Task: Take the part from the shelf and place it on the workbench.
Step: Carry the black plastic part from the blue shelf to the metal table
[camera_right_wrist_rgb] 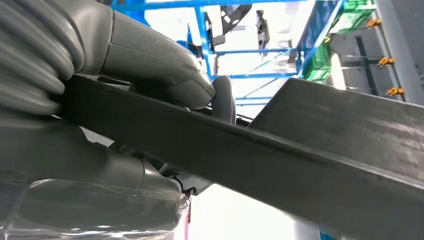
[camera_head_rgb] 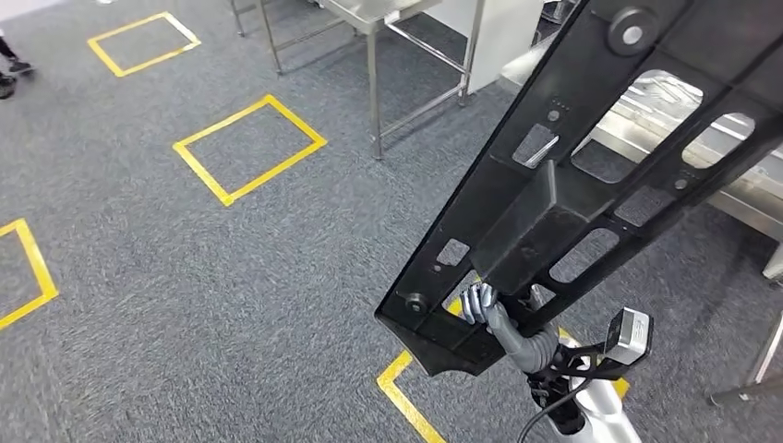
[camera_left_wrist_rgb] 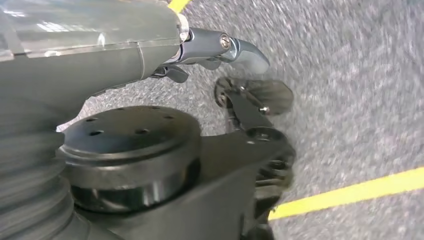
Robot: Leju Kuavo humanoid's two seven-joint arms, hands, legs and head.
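One long black part (camera_head_rgb: 572,175) is gripped near its lower end by the right hand (camera_head_rgb: 480,303), whose fingers are wrapped around a bar of the frame at the bottom of the head view; in the right wrist view the thick grey thumb (camera_right_wrist_rgb: 165,70) is pressed on one face of a flat black bar and darker fingers (camera_right_wrist_rgb: 223,100) are curled against it. The part is held in the air, tilted, rising from the hand toward the upper right of the head view (a flat plastic frame with several cut-out openings and a raised block near its middle). The left hand (camera_left_wrist_rgb: 235,50) is seen over the carpet in the left wrist view, blurred, its fingers spread open with nothing between them. Beneath the part lies grey carpet (camera_head_rgb: 185,305) marked with yellow tape squares (camera_head_rgb: 249,148). Farther off, a metal table frame (camera_head_rgb: 374,83) stands on the carpet, and a steel workbench (camera_head_rgb: 739,198) is visible through the part's openings at the right.
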